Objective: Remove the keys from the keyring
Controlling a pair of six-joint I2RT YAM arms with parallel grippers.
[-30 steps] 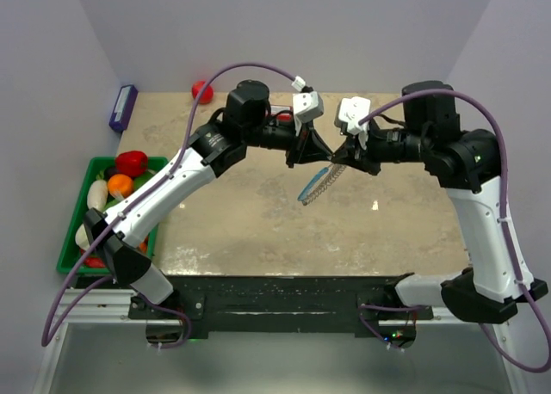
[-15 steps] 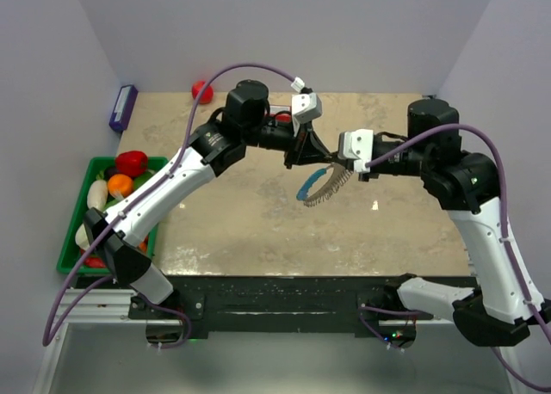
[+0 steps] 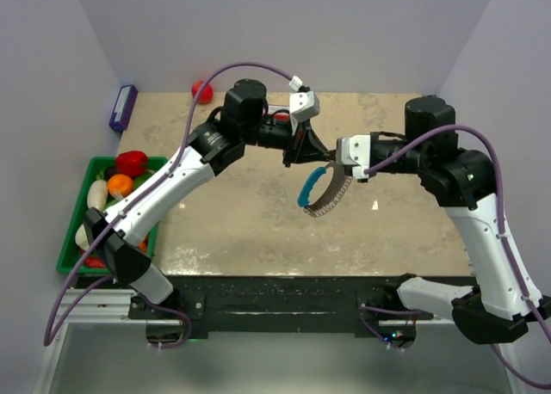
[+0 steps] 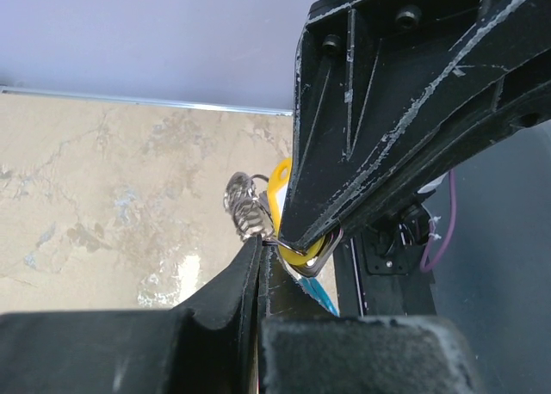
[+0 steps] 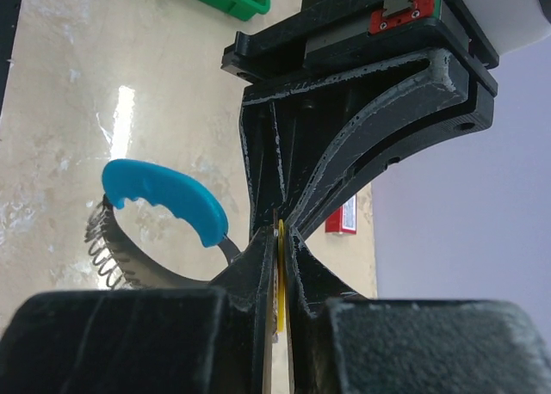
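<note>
Yellow key, seen edge-on, pinched between the pressed-together fingers of the right claw. The keyring, a wire coil with a blue curved segment, hangs in the air over the middle of the table. Its wire is nipped by the left claw, which meets the right claw tip to tip. At the table's left edge, a green tray holds a red pepper, an orange and pale vegetables.
</note>
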